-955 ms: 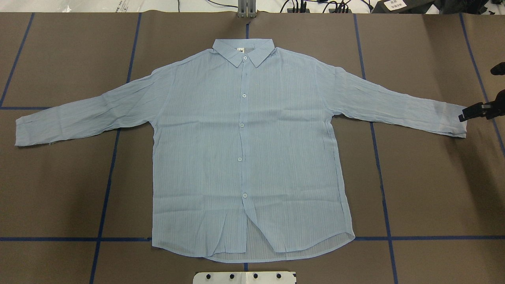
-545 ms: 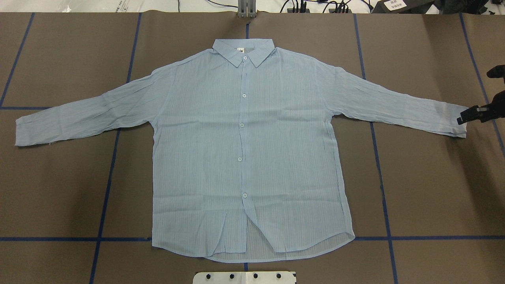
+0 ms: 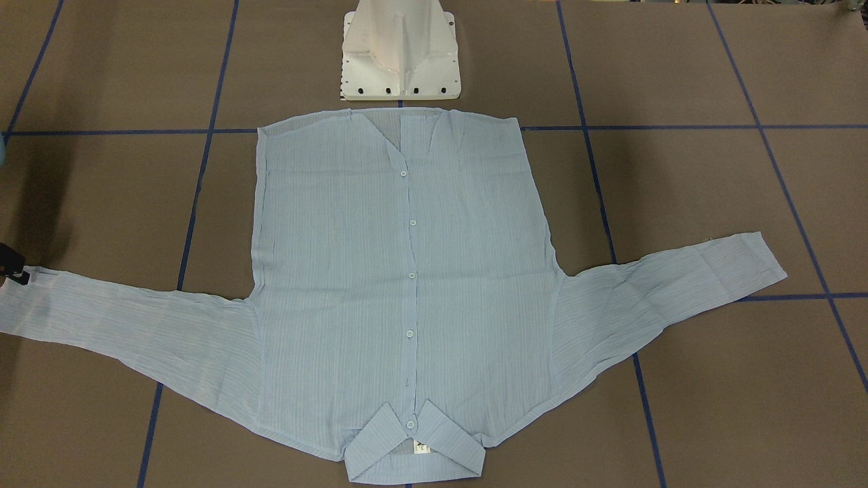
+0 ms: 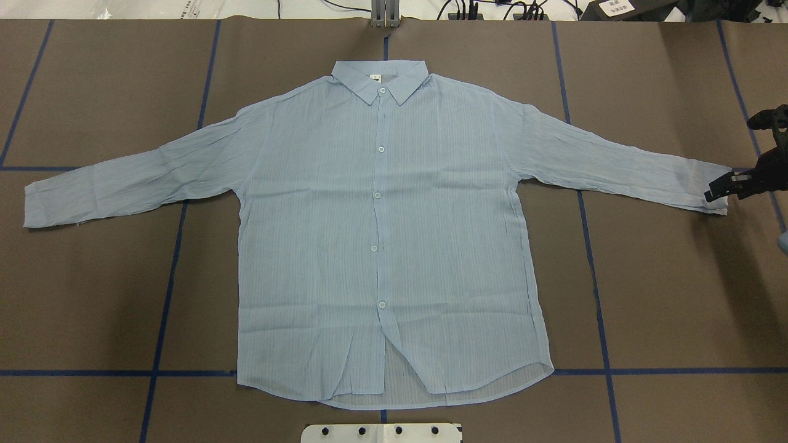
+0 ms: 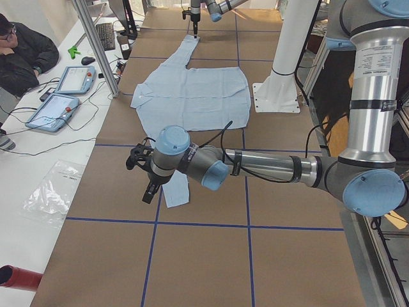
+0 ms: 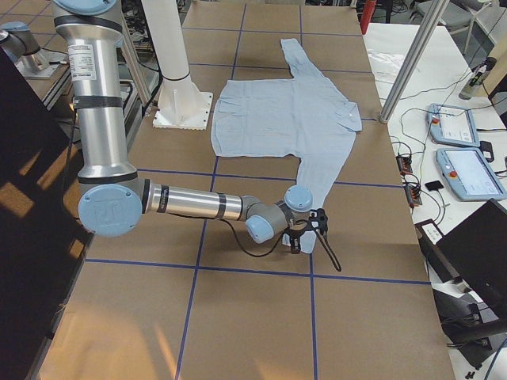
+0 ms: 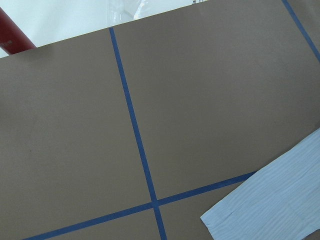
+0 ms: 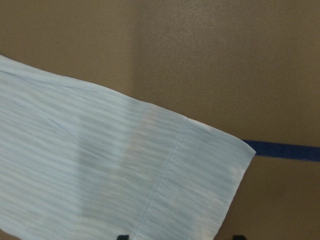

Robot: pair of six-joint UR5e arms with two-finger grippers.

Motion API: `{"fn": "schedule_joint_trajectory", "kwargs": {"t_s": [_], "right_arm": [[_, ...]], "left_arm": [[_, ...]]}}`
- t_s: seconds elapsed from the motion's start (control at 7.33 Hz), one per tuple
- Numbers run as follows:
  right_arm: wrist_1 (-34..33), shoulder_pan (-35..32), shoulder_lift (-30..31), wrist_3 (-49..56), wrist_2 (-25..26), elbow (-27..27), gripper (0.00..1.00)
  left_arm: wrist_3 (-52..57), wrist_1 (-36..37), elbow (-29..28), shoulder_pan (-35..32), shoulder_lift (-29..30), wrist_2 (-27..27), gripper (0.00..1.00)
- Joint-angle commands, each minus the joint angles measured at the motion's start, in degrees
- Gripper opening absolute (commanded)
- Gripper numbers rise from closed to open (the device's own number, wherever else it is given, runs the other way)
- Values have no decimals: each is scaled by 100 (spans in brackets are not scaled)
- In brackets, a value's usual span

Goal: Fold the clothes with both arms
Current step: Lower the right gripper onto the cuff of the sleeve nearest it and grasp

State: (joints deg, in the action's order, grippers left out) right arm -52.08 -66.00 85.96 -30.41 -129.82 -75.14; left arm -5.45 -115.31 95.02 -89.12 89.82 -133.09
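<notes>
Right end effector [image 4: 716, 189] has edged over a cuff [image 4: 719, 207] of the flat blue striped shirt [image 4: 381, 234], spread wide.

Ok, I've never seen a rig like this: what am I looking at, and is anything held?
This is a robot with two metal arms at a brown table marked with blue tape. Two cameras look down on it, one from behind the robot, one facing it; two look along it from the ends; one sits on each wrist. A light blue shirt lies flat, buttoned, sleeves spread. The right arm has its two fingers at one cuff; its wrist camera shows them apart, so nothing seems gripped. The left arm hangs beside the other cuff; whether its fingers are open I cannot tell.
</notes>
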Motion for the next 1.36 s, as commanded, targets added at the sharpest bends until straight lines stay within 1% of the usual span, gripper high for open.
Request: {"fn": "schedule_joint_trajectory", "kwargs": {"t_s": [0.0, 0.27, 0.55, 0.82, 1.23], "right_arm": [[-4, 61, 0, -61, 1, -1, 70], [-39, 70, -35, -44, -8, 8, 69], [-57, 61, -61, -44, 1, 17, 61], [-65, 61, -79, -44, 1, 17, 56], [-57, 43, -53, -44, 9, 43, 55]], "left_arm": [[0, 0, 7, 0, 9, 2, 100], [0, 0, 8, 0, 9, -7, 100], [0, 0, 8, 0, 9, -7, 100], [0, 9, 8, 0, 0, -7, 100], [0, 9, -1, 0, 0, -15, 100]]}}
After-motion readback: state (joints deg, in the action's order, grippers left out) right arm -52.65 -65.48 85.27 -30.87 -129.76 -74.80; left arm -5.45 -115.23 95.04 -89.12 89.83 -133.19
